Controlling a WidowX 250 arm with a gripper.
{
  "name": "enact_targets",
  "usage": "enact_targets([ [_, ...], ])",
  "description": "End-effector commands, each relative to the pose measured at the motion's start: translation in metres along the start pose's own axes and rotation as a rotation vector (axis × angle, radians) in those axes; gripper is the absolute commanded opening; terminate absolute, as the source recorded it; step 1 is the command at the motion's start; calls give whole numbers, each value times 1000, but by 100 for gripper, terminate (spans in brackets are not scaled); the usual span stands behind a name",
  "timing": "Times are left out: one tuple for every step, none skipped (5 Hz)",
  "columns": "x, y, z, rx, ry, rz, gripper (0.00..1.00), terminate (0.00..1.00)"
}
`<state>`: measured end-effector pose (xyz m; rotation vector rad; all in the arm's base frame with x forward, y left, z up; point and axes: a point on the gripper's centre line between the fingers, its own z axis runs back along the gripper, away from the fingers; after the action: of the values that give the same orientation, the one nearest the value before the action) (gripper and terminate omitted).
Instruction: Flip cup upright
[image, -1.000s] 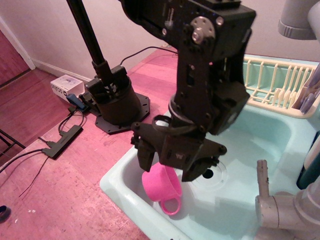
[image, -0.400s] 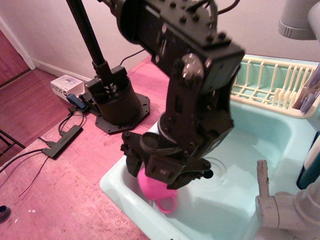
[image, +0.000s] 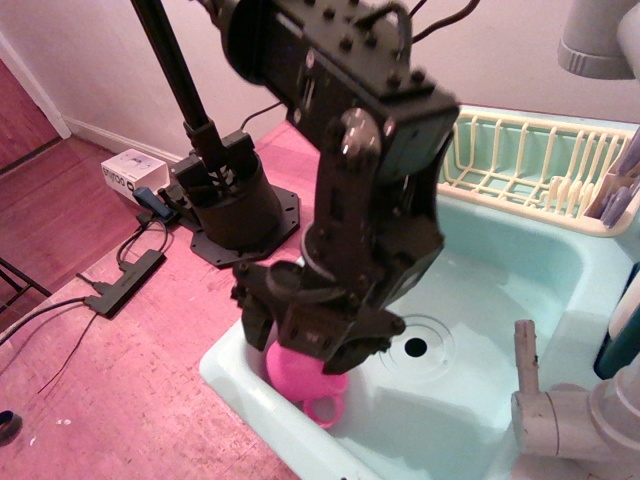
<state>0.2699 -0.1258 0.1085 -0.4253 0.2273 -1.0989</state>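
Observation:
The pink cup (image: 298, 384) lies in the near left corner of the light green sink (image: 480, 430), its loop handle (image: 322, 409) pointing toward the front. Most of its body is hidden under the gripper, so its exact tilt is unclear. My black gripper (image: 305, 345) has come down over the cup, with its jaws spread to either side of the cup's upper part. I cannot see the pads pressing on it.
The sink drain (image: 410, 347) is just right of the gripper. A cream dish rack (image: 525, 160) stands at the back right. A grey faucet (image: 565, 415) is at the front right. A black stand base (image: 225, 200) and cables lie on the pink tabletop at left, with a white box beyond them.
The arm has swung left and lowered. The gripper now covers most of the cup, which sits slightly further left in the sink corner.

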Motion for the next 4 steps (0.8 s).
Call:
enact_targets([
  [13,-3,11,40,-44,-30,100,0],
  [21,4,15,29,-33,-43,100,0],
  [30,4,14,25,-30,-37,0,0],
  [37,6,19,19,-13,-56,0,0],
])
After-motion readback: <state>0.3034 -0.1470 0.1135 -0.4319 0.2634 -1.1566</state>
